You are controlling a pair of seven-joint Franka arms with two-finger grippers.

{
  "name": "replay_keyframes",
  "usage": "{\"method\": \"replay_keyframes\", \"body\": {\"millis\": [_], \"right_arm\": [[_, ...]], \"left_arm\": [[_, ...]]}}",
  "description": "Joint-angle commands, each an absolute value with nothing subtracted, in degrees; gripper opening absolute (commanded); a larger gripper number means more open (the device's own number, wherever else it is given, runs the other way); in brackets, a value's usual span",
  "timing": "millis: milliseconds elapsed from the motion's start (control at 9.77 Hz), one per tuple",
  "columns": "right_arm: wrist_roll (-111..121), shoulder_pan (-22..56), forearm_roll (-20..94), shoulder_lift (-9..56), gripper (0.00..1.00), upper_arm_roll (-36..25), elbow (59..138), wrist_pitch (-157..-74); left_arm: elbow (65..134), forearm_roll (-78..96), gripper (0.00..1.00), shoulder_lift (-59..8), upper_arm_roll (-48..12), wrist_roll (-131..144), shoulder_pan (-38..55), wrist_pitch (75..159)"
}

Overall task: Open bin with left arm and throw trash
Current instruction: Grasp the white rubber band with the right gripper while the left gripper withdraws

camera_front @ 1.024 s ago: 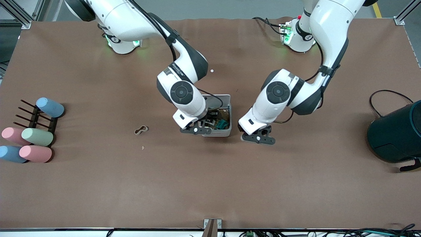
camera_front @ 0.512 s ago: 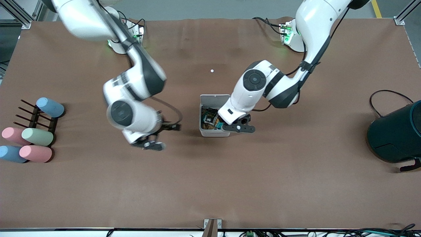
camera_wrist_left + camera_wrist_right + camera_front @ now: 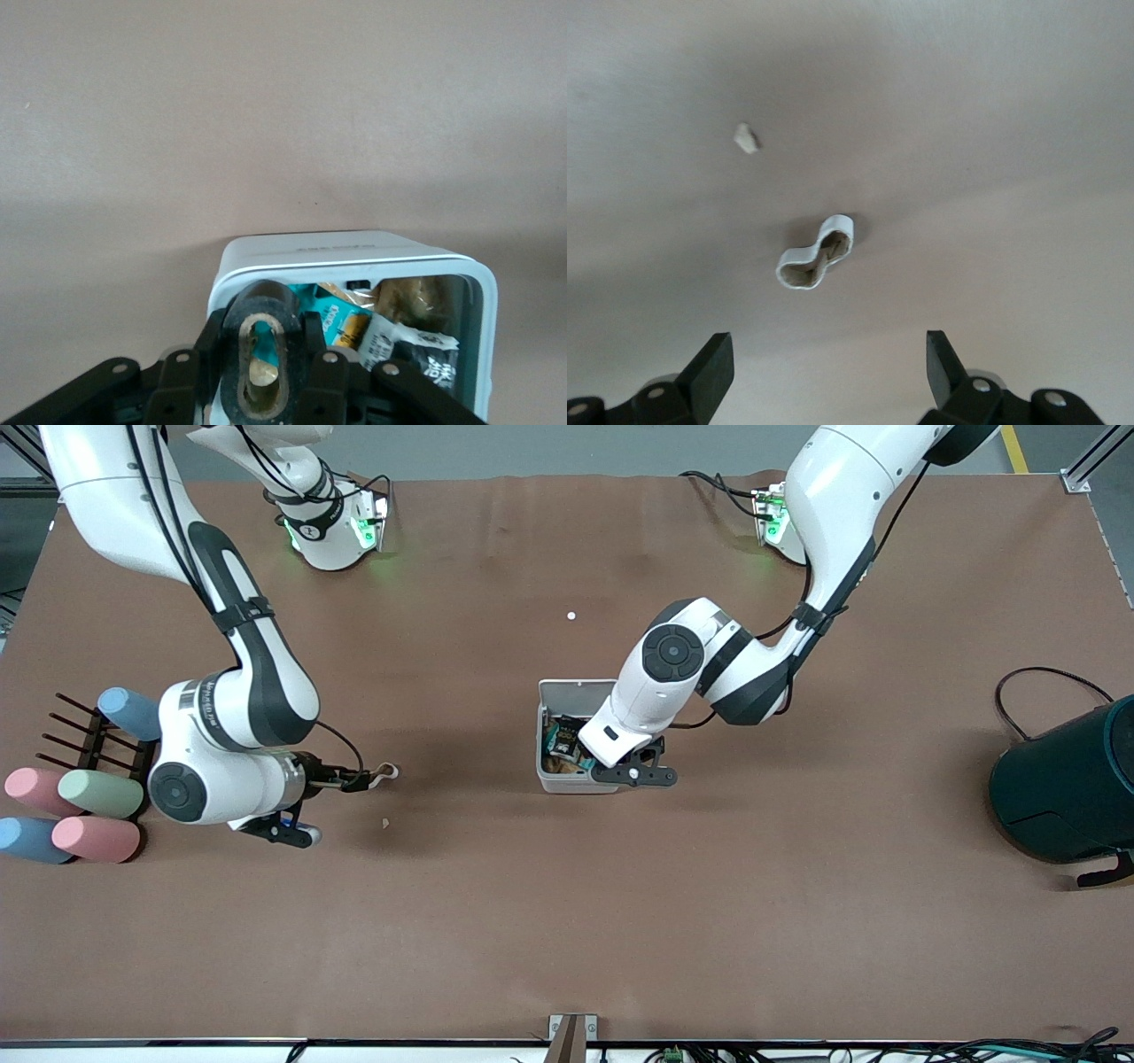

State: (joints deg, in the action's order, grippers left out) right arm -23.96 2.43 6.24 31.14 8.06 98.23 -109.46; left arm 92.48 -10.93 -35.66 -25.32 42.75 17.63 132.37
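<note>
Even, diffuse overhead light falls on the brown table [image 3: 567, 921] in the front view, bright without hard glare; soft shadows pool under both arms and beside the bin [image 3: 578, 735]; green glow spills from lamps at the two arm bases along the top edge; the front view is sharp corner to corner; the right wrist view is dimmer and greyish, the beige loop [image 3: 816, 264] slightly soft; the left wrist view shows the black tape ring [image 3: 259, 363] blurred up close.

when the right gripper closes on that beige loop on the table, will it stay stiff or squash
Probably squash: the beige loop is a thin band already pinched into a figure-eight, so it looks floppy. It seems light, lying flat on the table, so it may slide if nudged. The open right gripper hovers over it.
</note>
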Motion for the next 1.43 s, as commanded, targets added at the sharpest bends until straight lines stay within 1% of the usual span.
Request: {"method": "replay_keyframes", "body": {"millis": [0, 205, 307, 409, 614, 717, 819, 921, 1024, 1126, 1228, 1331], "right_arm": [[-36.40, 3.77, 5.71, 26.81, 0.96, 7.91, 108.60, -118.34], [-47.58, 5.97, 5.71, 26.89, 0.96, 7.91, 112.92, -128.19], [-50.77, 6.67, 5.54, 26.98, 0.95, 7.82, 114.16, -131.10], [-51.76, 7.20, 5.36, 27.16, 0.95, 7.74, 114.43, -131.48], [-53.78, 9.30, 3.88, 27.42, 0.92, 5.38, 115.74, -131.92], [-54.66, 10.62, 3.87, 28.12, 0.84, 4.14, 116.01, -132.97], [-57.19, 11.77, 3.78, 28.56, 0.73, 3.00, 116.10, -133.76], [-58.61, 12.13, 3.78, 29.26, 0.65, 2.81, 116.10, -134.90], [-60.36, 12.04, 3.78, 29.27, 0.47, 2.81, 115.93, -135.78], [-60.90, 11.61, 3.78, 29.27, 0.06, 2.81, 115.49, -135.70], [-60.91, 11.60, 3.78, 29.18, 0.00, 2.90, 114.53, -135.70], [-60.91, 11.95, 3.78, 29.18, 0.00, 2.90, 112.87, -135.70]], "left_arm": [[91.23, -12.04, 0.26, -36.47, -25.31, 43.68, 18.46, 132.27], [91.49, -12.22, 0.64, -36.56, -25.05, 43.68, 18.54, 132.54], [91.49, -12.22, 0.99, -36.56, -25.05, 43.42, 18.54, 132.54], [91.49, -12.22, 1.00, -36.48, -25.05, 43.42, 18.46, 132.54], [91.41, -12.22, 1.00, -35.95, -25.05, 43.24, 17.85, 132.10], [91.23, -12.22, 1.00, -34.56, -25.05, 42.89, 16.62, 131.06], [90.97, -12.22, 1.00, -31.41, -25.14, 42.19, 13.83, 127.22], [89.92, -12.04, 1.00, -28.42, -25.22, 42.19, 11.28, 122.91], [88.69, -11.43, 1.00, -25.95, -25.40, 42.19, 8.47, 118.61], [87.20, -11.34, 1.00, -23.67, -25.75, 40.53, 5.04, 112.39], [85.62, -10.99, 1.00, -21.90, -26.01, 36.08, 2.49, 107.63], [84.56, -10.29, 1.00, -19.97, -26.02, 32.38, 0.55, 104.71]]}}
